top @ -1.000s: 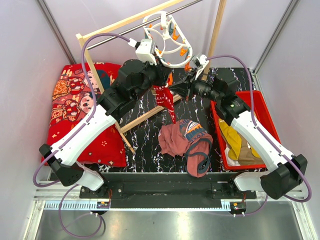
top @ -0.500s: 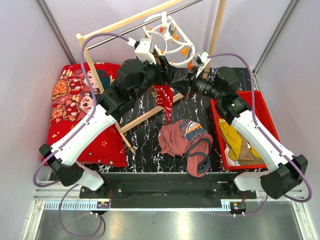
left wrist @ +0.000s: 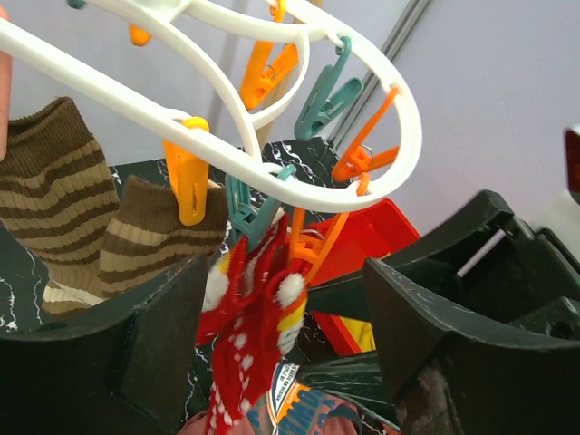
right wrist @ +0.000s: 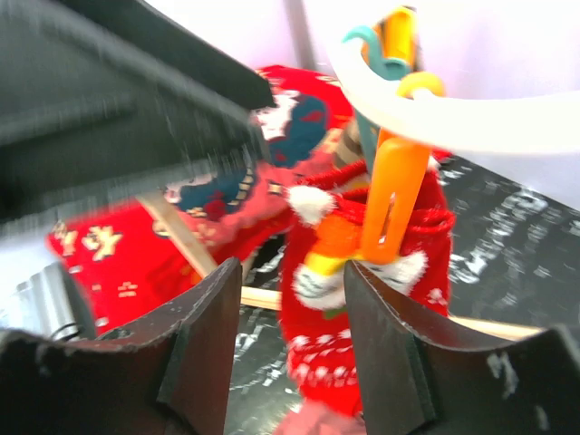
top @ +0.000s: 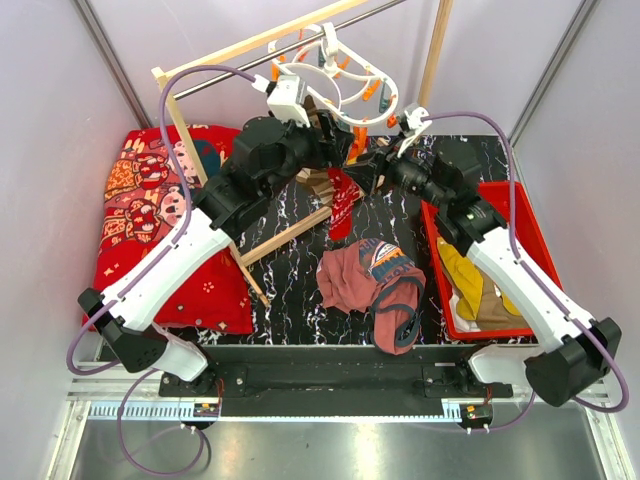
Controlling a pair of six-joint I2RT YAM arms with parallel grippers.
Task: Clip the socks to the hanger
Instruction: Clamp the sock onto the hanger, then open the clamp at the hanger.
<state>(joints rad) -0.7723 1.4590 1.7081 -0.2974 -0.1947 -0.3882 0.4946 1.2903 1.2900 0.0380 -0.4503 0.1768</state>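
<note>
Moved: hanger (left wrist: 136, 107) has swung up and lies flatter than a second ago; the right arm has edged slightly back with it, and the red sock (left wrist: 254, 349) now hangs shorter and bunched.
Left arm (top: 190, 250): stretched diagonally from its near-left base to the hanger, wrist lifted clear of the bench (top: 290, 270).
Left jaws: released and spread wide, gripping nothing; the red sock hangs in the gap between them.
Right arm (top: 510, 270): reaching back and inward from its near-right base, elbow over the red tray (top: 530, 235), wrist meeting the left wrist beneath the hanger.
Right jaws: parted, nothing clamped; an orange peg (right wrist: 390, 208) and the red cuff sit just beyond the gap, toward the right-hand finger. This view is blurred.
Red sock's place: hanging by its cuff from pegs on the hanger rim, ahead of both pairs of jaws, off the bench.
Striped sock (left wrist: 54, 199): brown and tan, pinned under another orange peg (left wrist: 186, 177), outside the left finger of the left jaws.
Mustard sock (top: 462, 275): lying in the red tray under the right arm, well apart from either pair of jaws.
Garment (top: 370, 285): a rust-maroon heap on the bench, below the jaws and on their near side.
</note>
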